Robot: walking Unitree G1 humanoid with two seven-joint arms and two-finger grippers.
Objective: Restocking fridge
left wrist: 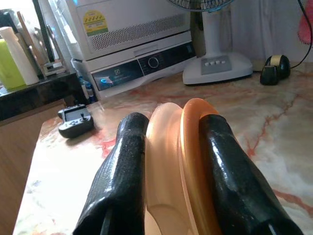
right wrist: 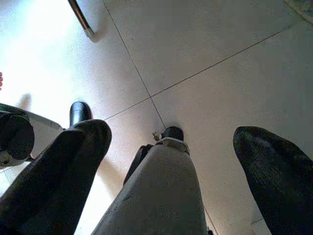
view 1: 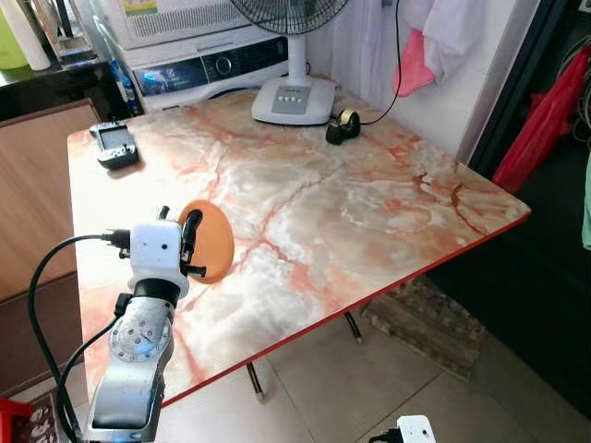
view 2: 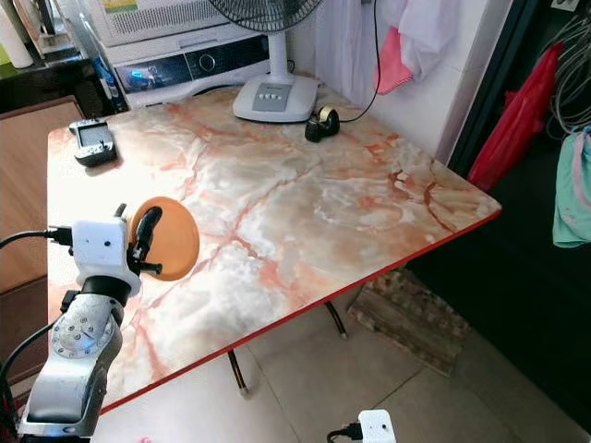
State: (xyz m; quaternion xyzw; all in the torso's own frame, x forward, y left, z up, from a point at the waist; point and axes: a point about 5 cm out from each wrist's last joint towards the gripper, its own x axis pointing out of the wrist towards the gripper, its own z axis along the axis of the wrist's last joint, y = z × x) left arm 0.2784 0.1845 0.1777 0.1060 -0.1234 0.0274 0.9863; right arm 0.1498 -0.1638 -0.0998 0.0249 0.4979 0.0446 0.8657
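A flat orange disc (view 1: 211, 242) with a raised rim is held on edge above the near left part of the marble table (view 1: 369, 212). My left gripper (view 1: 192, 231) is shut on it, one black finger on each face, as the left wrist view shows with the disc (left wrist: 176, 161) squeezed between the fingers (left wrist: 127, 161). My right gripper (right wrist: 171, 134) hangs low beside the table, open, pointing down at the tiled floor with nothing between its fingers.
On the table stand a white fan base (view 1: 294, 100), a black tape dispenser (view 1: 343, 125) and a grey handheld device (view 1: 114, 144). A white appliance (view 1: 212, 65) is behind the table. A red bag (view 1: 545, 120) hangs at the right, and a mat (view 1: 434, 323) lies under the table's corner.
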